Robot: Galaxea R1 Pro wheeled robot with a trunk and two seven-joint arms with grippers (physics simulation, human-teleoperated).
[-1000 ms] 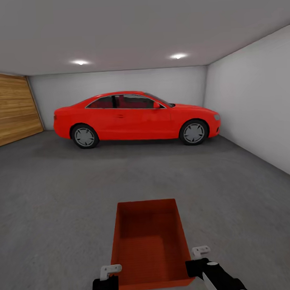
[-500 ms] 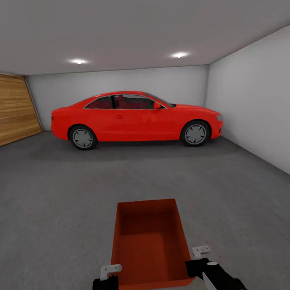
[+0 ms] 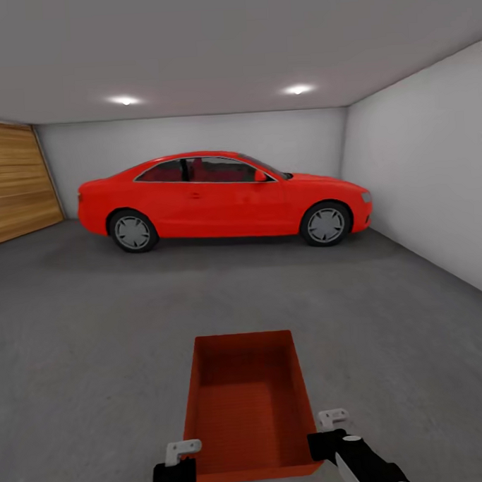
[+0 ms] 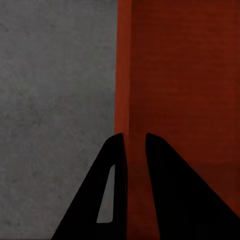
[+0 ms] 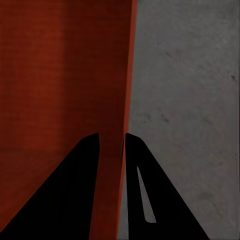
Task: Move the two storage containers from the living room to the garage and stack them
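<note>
One storage container, an orange-red topless bin, hangs in front of me above the garage's dark grey concrete floor. My left gripper is shut on its left wall, and my right gripper is shut on its right wall. In the left wrist view the black fingers of the left gripper pinch the rim of the storage container, with the floor beside it. The right wrist view shows the right gripper clamped the same way on the wall of the storage container.
A red car stands side-on along the back wall. A wooden door is on the left and a pale wall on the right. Open concrete lies between me and the car.
The whole view has shifted: the car looks slightly larger and reaches further left, so the camera has moved. The container and both grippers keep their places in the picture.
</note>
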